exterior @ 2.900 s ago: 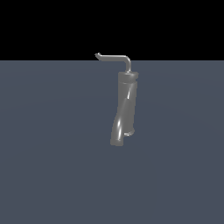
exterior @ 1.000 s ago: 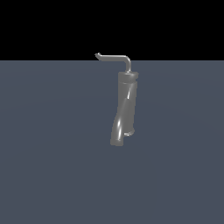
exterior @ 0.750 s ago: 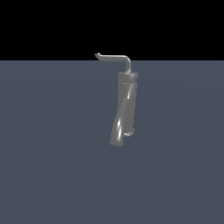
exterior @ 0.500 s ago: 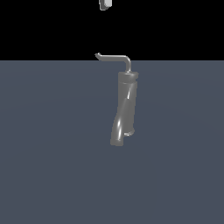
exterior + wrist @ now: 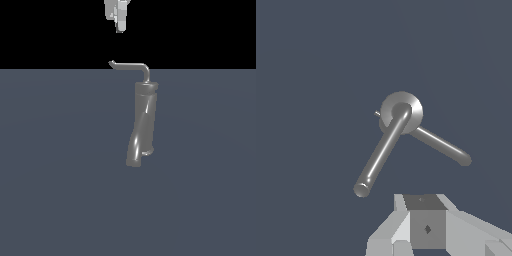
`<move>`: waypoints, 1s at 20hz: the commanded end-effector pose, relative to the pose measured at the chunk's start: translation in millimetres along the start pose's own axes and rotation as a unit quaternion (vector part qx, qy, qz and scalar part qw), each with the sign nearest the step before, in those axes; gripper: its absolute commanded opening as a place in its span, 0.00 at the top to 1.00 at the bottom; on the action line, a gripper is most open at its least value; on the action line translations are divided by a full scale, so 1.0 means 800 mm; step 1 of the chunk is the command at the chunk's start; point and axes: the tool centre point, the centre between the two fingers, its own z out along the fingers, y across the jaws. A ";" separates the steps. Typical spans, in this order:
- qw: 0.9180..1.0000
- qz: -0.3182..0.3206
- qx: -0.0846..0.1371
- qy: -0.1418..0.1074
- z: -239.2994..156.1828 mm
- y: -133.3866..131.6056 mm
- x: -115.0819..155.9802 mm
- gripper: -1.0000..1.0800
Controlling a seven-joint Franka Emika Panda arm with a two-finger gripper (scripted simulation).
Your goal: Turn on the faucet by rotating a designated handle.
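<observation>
The end effector (image 5: pixel 119 20) is seen hanging above the hooked tip of the handle (image 5: pixel 131 66), clear of it; the faucet (image 5: pixel 142 122) stands below on the worktop (image 5: pixel 55 165). Its finger spread cannot be told.

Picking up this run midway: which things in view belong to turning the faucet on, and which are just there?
Part of the job:
- faucet, upright
- handle, thin bent rod at its top
- gripper, above the handle, not touching it

Just there:
- flat grey surface; nothing else on it
</observation>
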 end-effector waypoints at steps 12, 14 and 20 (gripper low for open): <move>0.986 0.167 0.004 -0.009 0.060 -0.063 0.012 1.00; 0.982 0.187 0.004 -0.011 0.068 -0.070 0.014 1.00; 0.973 0.232 0.005 -0.014 0.087 -0.086 0.017 1.00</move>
